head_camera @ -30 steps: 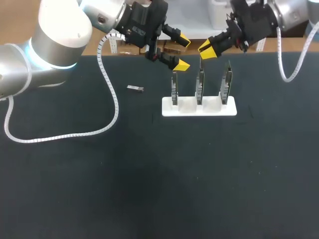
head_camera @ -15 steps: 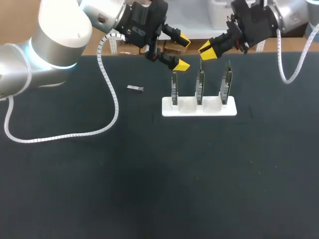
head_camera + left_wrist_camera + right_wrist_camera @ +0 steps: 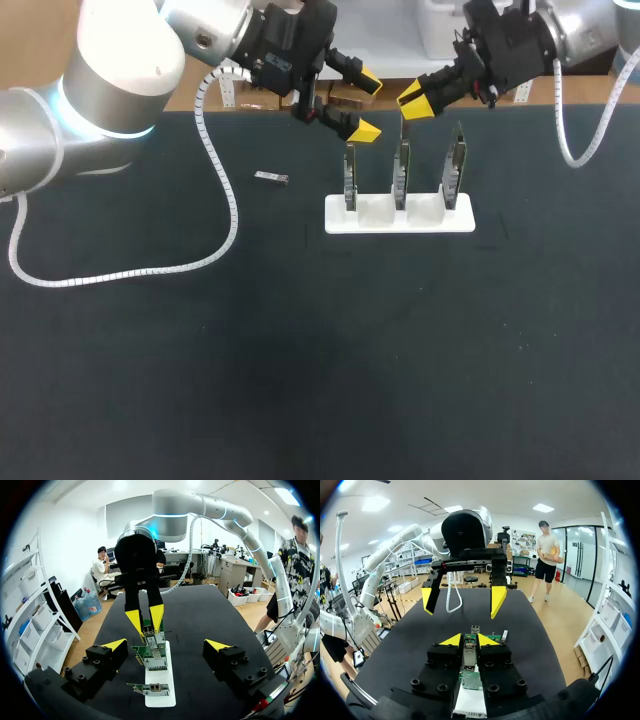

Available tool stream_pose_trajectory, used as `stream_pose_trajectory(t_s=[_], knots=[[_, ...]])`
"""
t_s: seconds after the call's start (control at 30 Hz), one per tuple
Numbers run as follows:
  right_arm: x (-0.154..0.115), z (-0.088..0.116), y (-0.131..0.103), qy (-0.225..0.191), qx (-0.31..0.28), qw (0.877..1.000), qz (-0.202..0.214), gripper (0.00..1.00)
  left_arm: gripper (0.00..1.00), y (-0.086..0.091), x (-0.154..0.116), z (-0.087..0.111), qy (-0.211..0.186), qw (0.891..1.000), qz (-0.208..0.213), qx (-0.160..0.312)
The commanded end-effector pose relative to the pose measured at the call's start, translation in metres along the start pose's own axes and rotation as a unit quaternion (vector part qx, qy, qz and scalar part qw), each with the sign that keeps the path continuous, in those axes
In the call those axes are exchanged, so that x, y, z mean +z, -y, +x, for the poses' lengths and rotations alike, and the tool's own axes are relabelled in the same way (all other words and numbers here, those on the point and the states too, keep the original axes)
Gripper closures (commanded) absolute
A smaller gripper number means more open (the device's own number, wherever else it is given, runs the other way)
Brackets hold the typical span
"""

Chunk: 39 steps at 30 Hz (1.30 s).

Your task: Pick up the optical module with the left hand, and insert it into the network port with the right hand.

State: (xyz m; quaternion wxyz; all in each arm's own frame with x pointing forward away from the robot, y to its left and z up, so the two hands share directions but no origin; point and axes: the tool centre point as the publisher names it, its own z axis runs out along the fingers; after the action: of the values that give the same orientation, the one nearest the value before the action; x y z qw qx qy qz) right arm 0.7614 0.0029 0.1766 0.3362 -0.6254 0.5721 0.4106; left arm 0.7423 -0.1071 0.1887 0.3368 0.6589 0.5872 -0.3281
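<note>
Yellow-tipped left jaws wide open, holding nothing; right jaws barely parted above middle card (image 3: pixel 401 172).

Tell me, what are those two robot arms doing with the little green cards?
Two robot arms hang over a white stand that holds three green cards upright. The left gripper is open, above the card at the stand's left end. The right gripper is just above the middle card. The small silver optical module lies on the black table, left of the stand, and no gripper holds it yet.
</note>
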Motion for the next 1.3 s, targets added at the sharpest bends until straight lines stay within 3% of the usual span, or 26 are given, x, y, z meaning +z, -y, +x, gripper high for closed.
stream_pose_trajectory(t_s=[0.03, 0.5, 0.9, 1.3], knots=[[-0.002, -0.003, -0.008, -0.004, -0.002, 1.0, 0.009, 1.0, 0.0, -0.002, 0.0, -0.001, -0.003, 1.0, 0.003, -0.001], [0.004, 0.008, -0.011, 0.004, 0.01, 1.0, 0.008, 1.0, 0.0, -0.002, 0.0, -0.001, -0.003, 1.0, 0.003, -0.001], [-0.002, -0.003, -0.008, -0.002, -0.007, 1.0, 0.008, 1.0, 0.0, -0.002, 0.0, -0.001, -0.003, 1.0, 0.003, -0.001], [0.001, 0.009, -0.009, 0.005, 0.008, 1.0, 0.006, 1.0, 0.0, -0.002, 0.0, -0.001, -0.003, 1.0, 0.003, -0.001]])
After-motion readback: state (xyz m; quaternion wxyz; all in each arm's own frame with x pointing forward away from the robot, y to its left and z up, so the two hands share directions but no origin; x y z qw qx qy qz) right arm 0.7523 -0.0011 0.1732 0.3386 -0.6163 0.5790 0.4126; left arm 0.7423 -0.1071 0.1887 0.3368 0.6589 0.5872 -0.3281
